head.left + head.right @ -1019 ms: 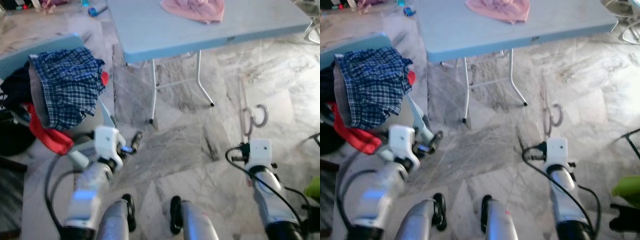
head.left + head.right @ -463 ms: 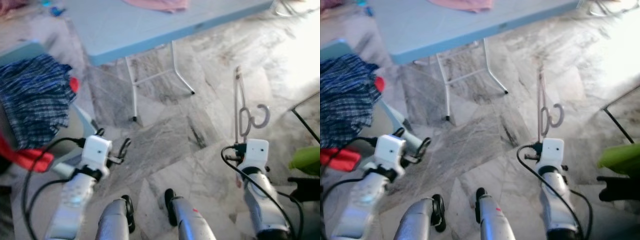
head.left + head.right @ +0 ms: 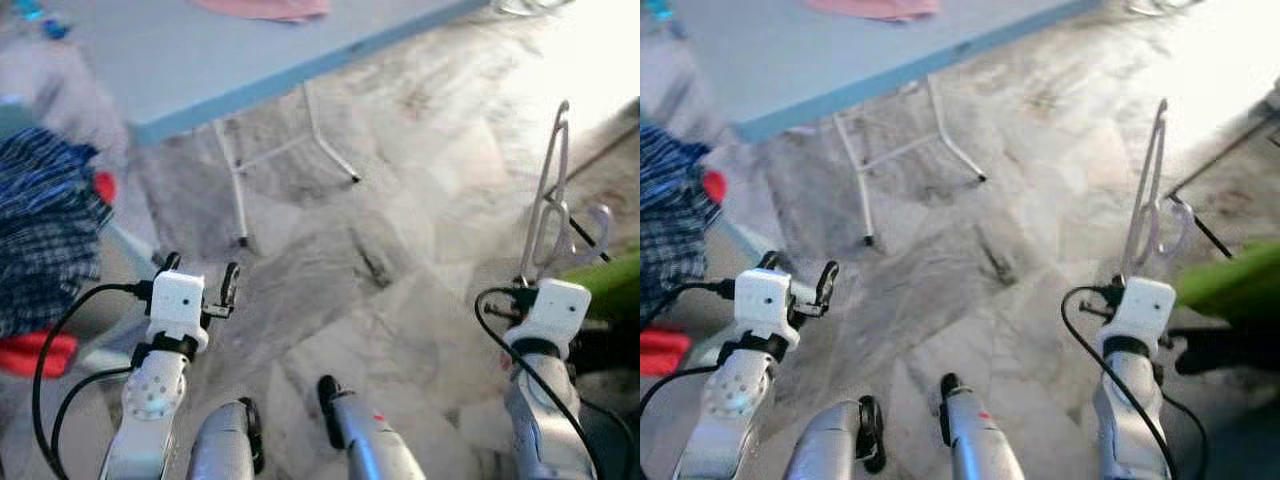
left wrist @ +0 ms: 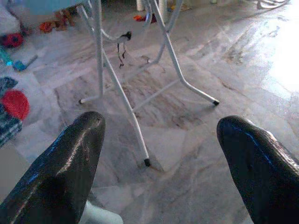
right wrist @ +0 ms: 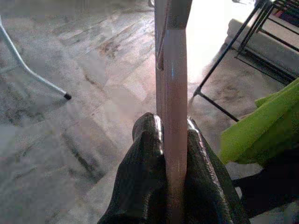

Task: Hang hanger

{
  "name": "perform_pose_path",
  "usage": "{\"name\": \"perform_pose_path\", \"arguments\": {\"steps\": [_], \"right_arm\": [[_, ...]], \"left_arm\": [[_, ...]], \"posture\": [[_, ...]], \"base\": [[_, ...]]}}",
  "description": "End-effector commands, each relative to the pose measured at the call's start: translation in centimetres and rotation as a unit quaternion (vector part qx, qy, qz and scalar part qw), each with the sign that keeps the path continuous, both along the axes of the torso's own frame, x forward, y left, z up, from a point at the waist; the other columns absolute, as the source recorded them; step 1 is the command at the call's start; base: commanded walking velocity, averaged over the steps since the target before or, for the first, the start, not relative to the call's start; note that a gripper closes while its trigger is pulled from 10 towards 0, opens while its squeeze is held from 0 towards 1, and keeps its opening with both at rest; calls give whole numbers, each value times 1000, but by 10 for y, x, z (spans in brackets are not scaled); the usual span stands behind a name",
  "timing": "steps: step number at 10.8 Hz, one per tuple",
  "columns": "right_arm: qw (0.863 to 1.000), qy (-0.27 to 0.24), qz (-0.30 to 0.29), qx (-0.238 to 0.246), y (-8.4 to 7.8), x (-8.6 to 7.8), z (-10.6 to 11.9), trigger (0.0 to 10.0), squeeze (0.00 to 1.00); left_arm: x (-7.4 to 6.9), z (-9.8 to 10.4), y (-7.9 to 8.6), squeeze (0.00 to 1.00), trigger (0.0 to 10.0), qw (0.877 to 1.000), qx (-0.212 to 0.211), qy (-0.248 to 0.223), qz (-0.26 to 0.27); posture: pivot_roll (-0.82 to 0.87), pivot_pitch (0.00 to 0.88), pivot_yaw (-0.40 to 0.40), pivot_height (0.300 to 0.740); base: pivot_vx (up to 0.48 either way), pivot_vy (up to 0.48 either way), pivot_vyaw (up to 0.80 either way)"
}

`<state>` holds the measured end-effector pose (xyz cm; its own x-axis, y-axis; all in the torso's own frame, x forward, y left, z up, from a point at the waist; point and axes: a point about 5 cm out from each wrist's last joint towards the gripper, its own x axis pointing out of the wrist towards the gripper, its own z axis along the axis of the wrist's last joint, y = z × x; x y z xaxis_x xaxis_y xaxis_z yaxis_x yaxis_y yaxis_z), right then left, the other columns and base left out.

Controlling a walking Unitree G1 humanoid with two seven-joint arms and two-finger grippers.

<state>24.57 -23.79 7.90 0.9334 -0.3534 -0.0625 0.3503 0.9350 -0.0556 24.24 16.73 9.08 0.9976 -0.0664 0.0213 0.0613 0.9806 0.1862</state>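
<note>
Far left there's a pile of clothes, a blue plaid shirt [image 3: 40, 230] on top with something red [image 3: 35, 352] under it. The left gripper [image 3: 197, 283] hangs over the marble floor [image 3: 400, 210], fingers [image 4: 60, 172] spread wide with nothing between them. Beyond it stands a light blue folding table [image 3: 200, 60] on white legs, with a pink cloth [image 3: 262, 8] on top. Over on the right, the right gripper [image 5: 170, 158] is clamped tight on the pale pink hanger [image 3: 553, 195], which sticks up nearly upright, hook near the gripper. Something bright green [image 3: 610, 285] sits just right of it.
</note>
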Motion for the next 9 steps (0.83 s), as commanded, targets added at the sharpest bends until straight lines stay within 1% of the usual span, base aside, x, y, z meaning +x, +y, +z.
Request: {"name": "perform_pose_path", "arguments": {"steps": [1,2,3,4,5,6,7,9], "right_arm": [[1000,0,-9,-4,-3,-2,-3,10000,0],[1000,0,-15,2,-1,-1,-8,10000,0],[1000,4,-17,5,3,2,-13,10000,0],[1000,1,-17,17,9,9,-17,10000,0],[1000,2,-13,22,14,16,-20,10000,0],[1000,-1,-8,24,17,24,-22,10000,0],[1000,-15,-9,14,15,27,-17,10000,0],[1000,-20,-10,-13,4,21,-17,10000,0]], "left_arm": [[-1,-7,-1,0,10000,1000,-6,14,6],[4,-8,-6,0,10000,1000,2,12,-10],[12,-8,-13,0,10000,1000,0,12,-27],[26,-8,-18,0,10000,999,-9,9,-35],[36,-8,-19,0,10000,999,-19,10,-27],[45,-5,-20,0,10000,999,-19,3,-26],[48,-4,-17,0,10000,1000,-17,-6,-23],[49,-8,-12,0,10000,1000,-18,-5,-23]], "posture": [[0,227,-26,740],[-5,180,-6,740],[-9,145,2,740],[-12,96,11,740],[-10,71,14,740],[-7,56,15,740],[-15,35,12,740],[-48,10,7,740]], "base": [[0,0,-800],[0,0,-800],[0,0,-531],[0,0,0],[0,0,0],[0,0,0],[0,0,0],[0,0,0]]}}
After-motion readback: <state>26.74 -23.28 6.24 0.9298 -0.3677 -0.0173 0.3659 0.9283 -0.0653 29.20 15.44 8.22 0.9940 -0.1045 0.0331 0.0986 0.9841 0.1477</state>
